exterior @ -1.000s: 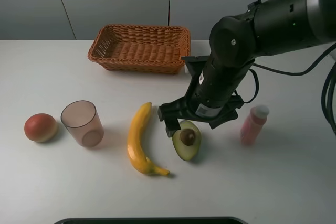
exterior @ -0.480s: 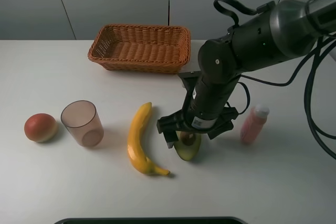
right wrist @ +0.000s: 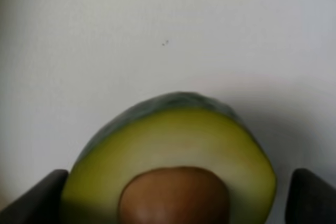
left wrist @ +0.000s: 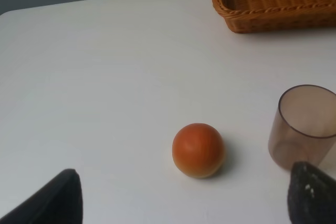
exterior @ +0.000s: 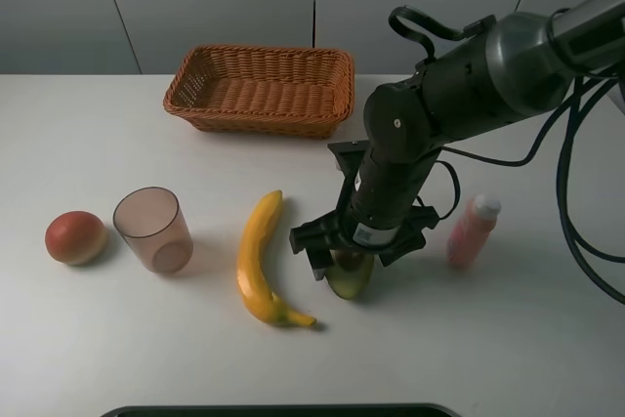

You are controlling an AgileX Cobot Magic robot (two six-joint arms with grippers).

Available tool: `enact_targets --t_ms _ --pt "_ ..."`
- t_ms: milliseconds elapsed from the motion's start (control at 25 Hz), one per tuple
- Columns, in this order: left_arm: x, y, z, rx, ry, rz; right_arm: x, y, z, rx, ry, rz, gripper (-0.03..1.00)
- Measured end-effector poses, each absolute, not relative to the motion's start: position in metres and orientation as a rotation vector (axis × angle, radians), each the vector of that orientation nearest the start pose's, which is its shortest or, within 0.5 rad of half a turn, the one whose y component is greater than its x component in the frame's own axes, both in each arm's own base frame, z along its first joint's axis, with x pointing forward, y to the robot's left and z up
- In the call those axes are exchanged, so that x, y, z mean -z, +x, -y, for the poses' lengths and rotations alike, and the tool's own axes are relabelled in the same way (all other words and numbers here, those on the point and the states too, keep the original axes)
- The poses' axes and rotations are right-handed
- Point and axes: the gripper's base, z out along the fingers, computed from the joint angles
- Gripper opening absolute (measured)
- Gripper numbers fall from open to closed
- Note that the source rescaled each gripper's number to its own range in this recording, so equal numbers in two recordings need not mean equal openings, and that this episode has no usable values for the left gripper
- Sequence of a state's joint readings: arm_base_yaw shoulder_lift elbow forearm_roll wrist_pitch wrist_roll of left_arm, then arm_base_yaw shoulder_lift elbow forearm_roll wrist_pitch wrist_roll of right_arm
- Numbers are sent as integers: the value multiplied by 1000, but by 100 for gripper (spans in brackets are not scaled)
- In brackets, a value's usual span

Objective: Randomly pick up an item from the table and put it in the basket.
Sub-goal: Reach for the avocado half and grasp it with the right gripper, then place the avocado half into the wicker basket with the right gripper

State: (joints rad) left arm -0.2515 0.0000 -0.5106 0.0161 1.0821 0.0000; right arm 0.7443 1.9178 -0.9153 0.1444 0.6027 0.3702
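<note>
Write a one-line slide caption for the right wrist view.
Open right gripper straddles the halved avocado, which lies pit-up on the white table.

The high camera looks down from the front over the whole desk (exterior: 98,358), basket (exterior: 262,88) farthest; the left wrist camera looks slantwise at the red-orange fruit (left wrist: 198,149), cup (left wrist: 304,127) and basket, all shared with it; the right wrist camera sits very close above the avocado (right wrist: 173,140), shared too.
</note>
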Motion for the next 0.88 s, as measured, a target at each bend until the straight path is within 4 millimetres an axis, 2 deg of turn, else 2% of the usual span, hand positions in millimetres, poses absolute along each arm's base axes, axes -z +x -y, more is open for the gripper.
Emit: enact_targets --t_ms 40,80,520,600,720,880 --pt "-278 -6 -3 137 257 -2042 -100 221 -214 -157 -403 -3112 12" --pt "-278 -6 -3 137 257 -2042 -100 221 -214 -157 -403 -3112 0" --pt "-278 -6 -3 137 257 -2042 -100 221 -214 -157 -403 -3113 0" --pt "-278 -6 -3 137 257 -2042 -108 222 -215 -164 -415 -3103 0" --pt "-278 -6 -3 137 257 -2042 -145 234 -222 -203 -479 -2989 0" --pt "-278 -6 -3 137 257 -2042 -215 259 -234 -228 -574 -2724 0"
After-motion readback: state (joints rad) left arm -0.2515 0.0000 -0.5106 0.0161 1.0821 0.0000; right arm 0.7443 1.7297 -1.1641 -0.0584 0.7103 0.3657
